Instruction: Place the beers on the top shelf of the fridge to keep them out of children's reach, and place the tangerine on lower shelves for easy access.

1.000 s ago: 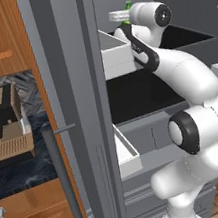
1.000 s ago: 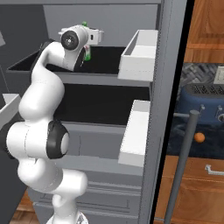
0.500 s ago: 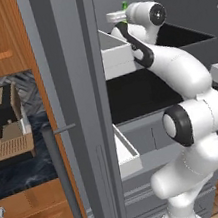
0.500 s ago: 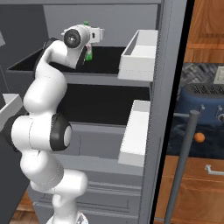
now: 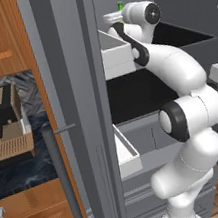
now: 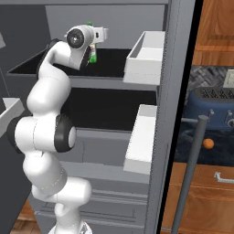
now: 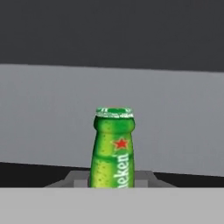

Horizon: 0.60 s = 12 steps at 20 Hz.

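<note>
Right, the gripper (image 6: 101, 33) is up at the fridge (image 6: 180, 68), clamped on the green beer bottle (image 7: 113, 148), which stands upright over the top shelf (image 6: 114, 57), neck up, straight ahead of the hand. Whether its base touches the board I can't tell; the hand covers the middle. The tangerine (image 6: 208, 144) waits far right, beside the toaster (image 6: 215, 107). The brown bottle I can't make out.

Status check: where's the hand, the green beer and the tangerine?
Hand shut on green beer, bottle upright over top shelf. Tangerine on counter by blue toaster. Nothing seen in the way.
</note>
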### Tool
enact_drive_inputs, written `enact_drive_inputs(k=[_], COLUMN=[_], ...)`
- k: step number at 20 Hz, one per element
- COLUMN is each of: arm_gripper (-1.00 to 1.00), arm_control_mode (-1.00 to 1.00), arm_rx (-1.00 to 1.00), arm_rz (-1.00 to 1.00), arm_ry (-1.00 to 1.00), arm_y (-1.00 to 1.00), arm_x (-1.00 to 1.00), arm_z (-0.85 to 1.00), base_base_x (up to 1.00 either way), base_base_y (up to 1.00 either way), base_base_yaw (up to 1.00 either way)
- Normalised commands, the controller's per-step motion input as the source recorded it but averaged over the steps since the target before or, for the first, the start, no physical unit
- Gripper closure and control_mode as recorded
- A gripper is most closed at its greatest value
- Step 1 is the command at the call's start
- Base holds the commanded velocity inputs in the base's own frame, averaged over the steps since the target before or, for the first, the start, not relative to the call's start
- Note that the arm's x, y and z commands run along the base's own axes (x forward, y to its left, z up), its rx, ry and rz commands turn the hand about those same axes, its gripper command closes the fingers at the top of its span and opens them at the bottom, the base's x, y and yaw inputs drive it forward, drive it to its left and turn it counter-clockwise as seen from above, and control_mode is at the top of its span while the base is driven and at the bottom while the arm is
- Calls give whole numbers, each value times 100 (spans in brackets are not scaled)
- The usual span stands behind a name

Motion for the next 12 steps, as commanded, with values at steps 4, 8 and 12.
enact_drive_inputs(k=[4,8,12], arm_gripper=[100,-100,-100], arm_control_mode=[-100,-100,-100], arm_rx=[-5,-3,-1], arm_rz=[0,0,0], arm_ry=[0,0,0], arm_y=[12,3,0], arm_x=[17,15,10], arm_z=[-21,-17,-9], base_base_x=[0,0,0], base_base_y=[0,0,0], base_base_yaw=[0,0,0])
